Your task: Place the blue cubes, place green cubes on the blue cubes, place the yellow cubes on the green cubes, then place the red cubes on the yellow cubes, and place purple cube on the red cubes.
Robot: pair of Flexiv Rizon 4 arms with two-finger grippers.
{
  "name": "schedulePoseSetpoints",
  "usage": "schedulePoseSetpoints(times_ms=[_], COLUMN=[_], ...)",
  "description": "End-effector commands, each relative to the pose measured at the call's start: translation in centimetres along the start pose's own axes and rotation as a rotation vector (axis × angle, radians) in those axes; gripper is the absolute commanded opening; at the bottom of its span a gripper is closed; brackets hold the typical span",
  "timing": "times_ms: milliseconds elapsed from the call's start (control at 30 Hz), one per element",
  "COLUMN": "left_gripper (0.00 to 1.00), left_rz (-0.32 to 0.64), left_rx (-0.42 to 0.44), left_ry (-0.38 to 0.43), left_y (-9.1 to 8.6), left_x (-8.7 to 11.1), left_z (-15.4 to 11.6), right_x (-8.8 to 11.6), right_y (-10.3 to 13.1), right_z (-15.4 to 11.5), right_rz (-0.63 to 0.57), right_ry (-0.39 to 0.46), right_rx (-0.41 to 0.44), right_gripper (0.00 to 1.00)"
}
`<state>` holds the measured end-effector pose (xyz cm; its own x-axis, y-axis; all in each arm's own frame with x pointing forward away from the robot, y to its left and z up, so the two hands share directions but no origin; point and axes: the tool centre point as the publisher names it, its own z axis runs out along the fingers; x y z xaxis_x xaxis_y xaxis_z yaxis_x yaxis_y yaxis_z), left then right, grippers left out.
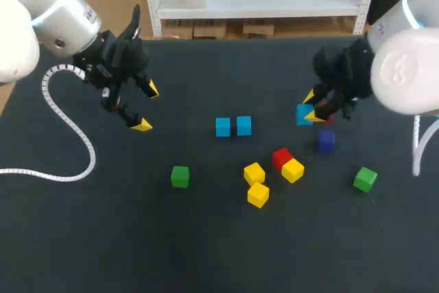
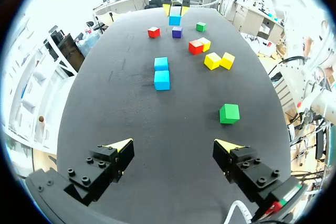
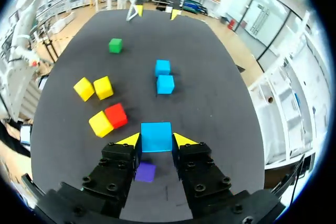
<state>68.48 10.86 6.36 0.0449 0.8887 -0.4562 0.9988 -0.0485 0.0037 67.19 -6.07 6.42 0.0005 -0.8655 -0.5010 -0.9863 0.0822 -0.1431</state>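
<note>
Right end effector [image 3: 157, 140], clamped on a blue cube [image 3: 156, 136] over the bench's [image 1: 206, 245] right half, has the two other blue cubes [image 3: 165, 84] ahead, toward the bench's middle.

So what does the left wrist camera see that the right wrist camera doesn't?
Only the left wrist view shows a second red cube and a second green cube, near the right gripper. Both views show its fingers pressing both sides of the held blue cube. Both show the blue pair, three yellow cubes and the purple cube.
</note>
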Motion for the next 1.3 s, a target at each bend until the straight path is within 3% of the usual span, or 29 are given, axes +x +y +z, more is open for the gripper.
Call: schedulePoseSetpoints(times_ms=[33,467,1300], left_gripper=[1.0,1.0,1.0], left_rz=[0.002,0.002,0.002], left_rx=[0.002,0.002,0.002], left_ry=[-0.001,-0.001,-0.001], left_y=[0.2,0.2,0.2], left_x=[0.1,0.1,0.1], left_z=[0.0,0.0,0.0], right_x=[-1.1,-2.8,-3.0], right_y=[-1.0,-1.4,-0.4], right_z=[2.0,4.9,8.1], right_rz=[0.01,0.063,0.016], right_ry=[-0.012,-0.01,-0.016], right_rx=[-0.017,-0.026,-0.053], right_gripper=[0.0,0.0,0.0])
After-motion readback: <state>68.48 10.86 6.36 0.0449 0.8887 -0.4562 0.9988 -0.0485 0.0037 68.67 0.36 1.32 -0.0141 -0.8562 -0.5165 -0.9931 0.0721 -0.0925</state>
